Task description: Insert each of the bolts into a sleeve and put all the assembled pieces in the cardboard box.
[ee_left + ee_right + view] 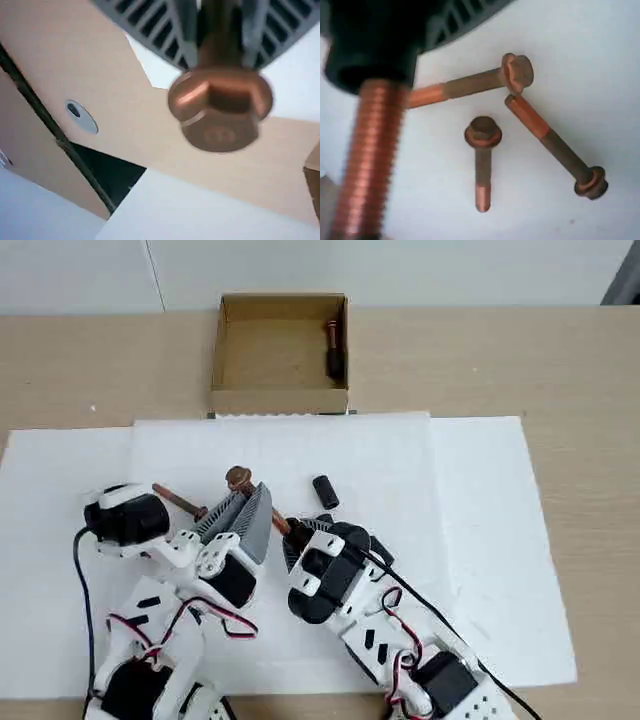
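Nearest, the left gripper (246,502) is clamped on a bolt (220,107) by the shaft, with the hex head sticking out past the fingers. The right gripper (298,533) is just beside it, closed on a black sleeve (370,45). The bolt's far end goes into that sleeve, and copper thread runs out of it in the right wrist view. Both are held above the white sheet (480,540), in its near middle.

On the sheet under the left arm lie 3 loose bolts (482,155), flat, 2 of them almost meeting head to tip. Just beyond the grippers a loose sleeve (325,492) lies on its side, apart from everything else.

At the far side, the cardboard box (225,350) is open-topped, its front wall at the sheet's far edge. It holds 1 assembled piece (334,352), lying against the right wall.

The sheet runs wide to the right of the arms, its right edge well apart from the right arm. The wood surface (500,360) flanks the box on both sides.
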`<move>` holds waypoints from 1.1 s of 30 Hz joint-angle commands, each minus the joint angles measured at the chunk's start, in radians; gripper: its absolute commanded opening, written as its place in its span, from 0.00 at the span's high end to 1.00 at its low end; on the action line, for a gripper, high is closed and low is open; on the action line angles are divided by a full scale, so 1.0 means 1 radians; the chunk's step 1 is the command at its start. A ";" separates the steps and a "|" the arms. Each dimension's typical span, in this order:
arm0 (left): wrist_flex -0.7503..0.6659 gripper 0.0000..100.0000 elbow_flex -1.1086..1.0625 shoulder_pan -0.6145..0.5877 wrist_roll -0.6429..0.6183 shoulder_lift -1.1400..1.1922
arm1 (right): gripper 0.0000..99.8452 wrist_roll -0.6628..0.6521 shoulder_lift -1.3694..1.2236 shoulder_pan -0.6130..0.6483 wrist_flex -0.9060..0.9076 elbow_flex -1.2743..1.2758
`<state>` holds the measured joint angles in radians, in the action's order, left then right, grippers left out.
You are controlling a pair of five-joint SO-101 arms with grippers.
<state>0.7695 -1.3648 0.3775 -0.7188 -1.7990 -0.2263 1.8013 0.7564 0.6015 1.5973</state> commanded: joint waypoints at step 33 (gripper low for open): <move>0.193 0.85 -0.088 0.164 0.153 -0.012 | 1.00 -0.023 0.004 0.007 -0.024 -0.015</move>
<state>0.9321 -1.4538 0.5217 -0.6084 -1.8128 -0.2401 1.7967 0.7595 0.6030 1.6034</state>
